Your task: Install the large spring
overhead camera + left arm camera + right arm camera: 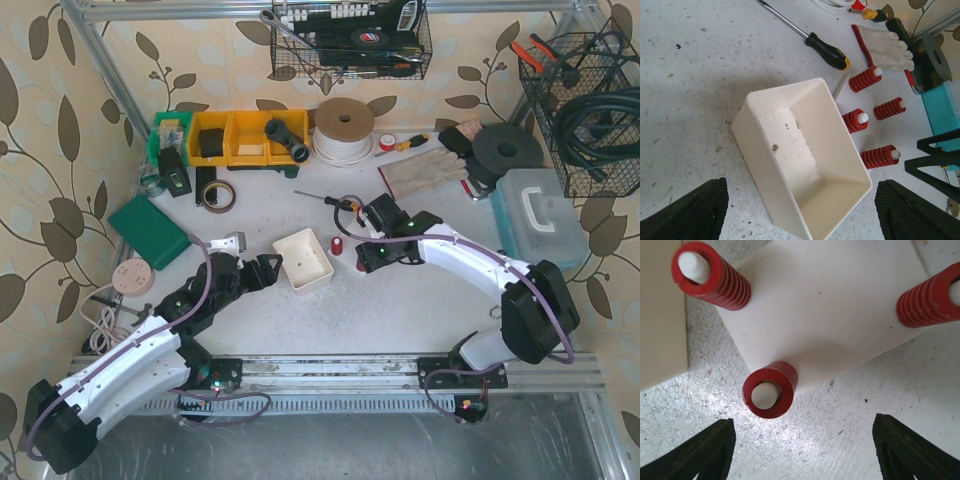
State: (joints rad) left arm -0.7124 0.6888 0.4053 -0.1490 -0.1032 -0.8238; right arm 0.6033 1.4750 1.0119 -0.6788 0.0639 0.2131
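Red spring (770, 390) looks seated over its white peg at the base plate (840, 300) edge, 11 o'clock of right gripper (800, 452). Jaws spread, empty. Lift straight up, no side-swipe. Left gripper (800, 212) spread above white bin (782, 90).

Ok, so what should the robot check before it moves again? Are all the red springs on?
1. Four red springs each sit on a white peg: ok.
2. Nearest spring in the right wrist view has its peg showing at the top: ok.
3. Right jaws open, holding nothing: ok.
4. Left jaws open, holding nothing: ok.
5. White bin has no springs inside: ok.
6. Springs pushed fully down onto the white plate: cannot tell.
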